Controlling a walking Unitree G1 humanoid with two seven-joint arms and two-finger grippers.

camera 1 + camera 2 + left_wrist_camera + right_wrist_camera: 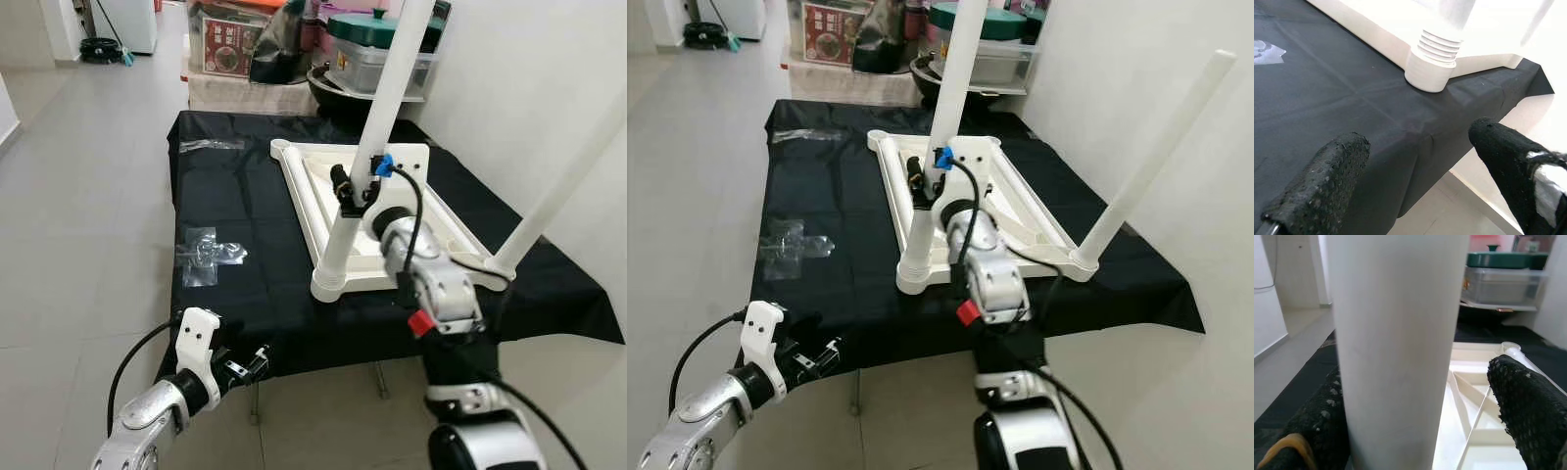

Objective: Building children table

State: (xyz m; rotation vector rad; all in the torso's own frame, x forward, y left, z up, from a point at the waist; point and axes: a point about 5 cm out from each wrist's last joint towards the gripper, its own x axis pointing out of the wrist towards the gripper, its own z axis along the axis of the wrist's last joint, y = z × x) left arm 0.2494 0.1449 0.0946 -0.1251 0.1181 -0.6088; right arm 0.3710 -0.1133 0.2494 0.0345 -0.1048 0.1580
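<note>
A white children's table top [411, 162] lies upside down on a black cloth-covered surface [245, 206]. One white leg [392, 69] stands upright in the near left corner socket [330, 284]. A second leg [568, 166] slants up from the near right corner. My right gripper [358, 186] is open around the upright leg [1396, 347] partway up; one finger lies against it and the other finger [1528, 401] stands a little off. My left gripper [250, 364] hangs low by the cloth's front left edge, open and empty, with the socket [1430, 73] ahead of it.
Patches of clear tape lie on the cloth's left side. Storage boxes and a lidded bin [377, 54] are stacked behind the surface. A white wall [549, 59] runs close on the right. Tiled floor [78, 196] opens to the left.
</note>
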